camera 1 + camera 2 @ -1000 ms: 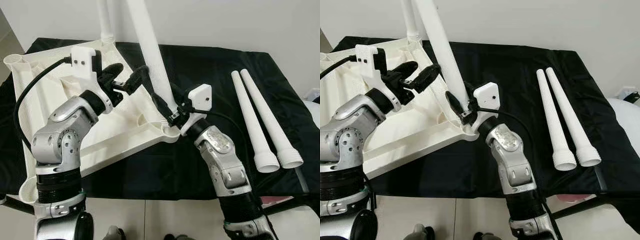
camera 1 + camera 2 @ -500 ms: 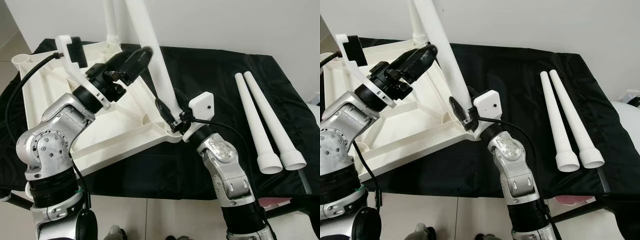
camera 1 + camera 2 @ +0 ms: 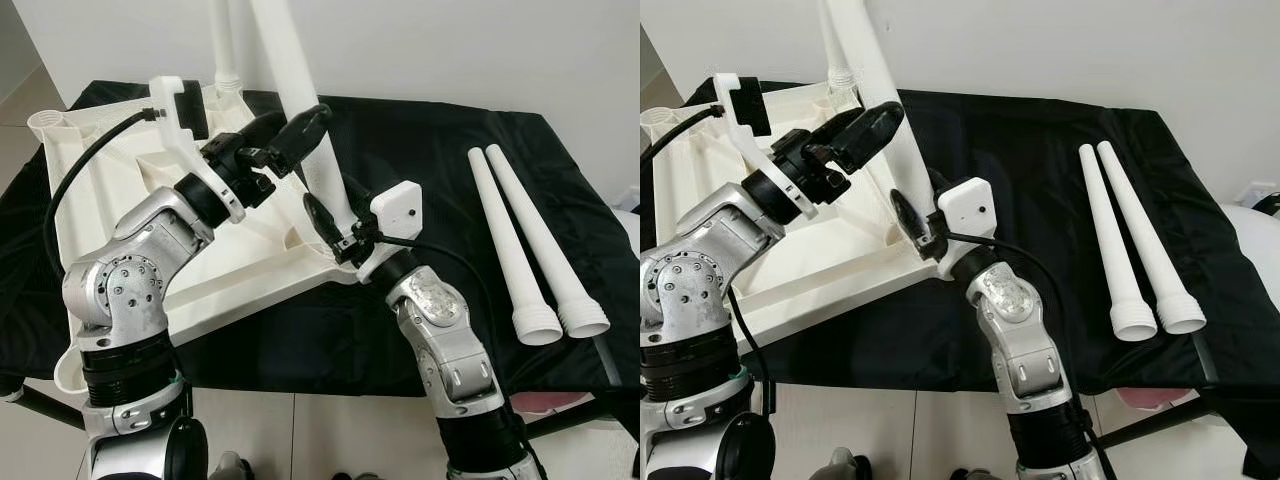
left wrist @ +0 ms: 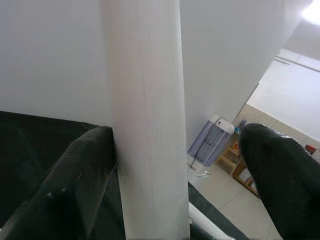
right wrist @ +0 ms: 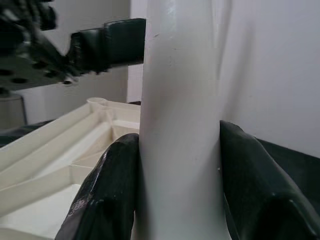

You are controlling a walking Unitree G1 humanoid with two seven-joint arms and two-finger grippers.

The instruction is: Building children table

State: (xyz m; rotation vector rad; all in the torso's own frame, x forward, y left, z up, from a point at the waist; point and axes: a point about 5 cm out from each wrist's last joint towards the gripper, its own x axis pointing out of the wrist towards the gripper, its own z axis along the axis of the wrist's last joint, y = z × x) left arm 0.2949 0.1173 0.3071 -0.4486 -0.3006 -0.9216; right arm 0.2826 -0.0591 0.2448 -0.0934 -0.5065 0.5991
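The white tabletop is lying upside down on the black-draped desk, ribs facing up so its corner sockets are reachable. One table leg is standing in the near corner socket, and another leg is already upright at the far corner. The right gripper is clamping its fingers around the base of the near leg, probably to steady or twist it home. The left gripper is reaching in higher up, its fingers spread on either side of the shaft, one touching it, not yet squeezing. Two spare legs are waiting side by side on the cloth, well apart to the right.
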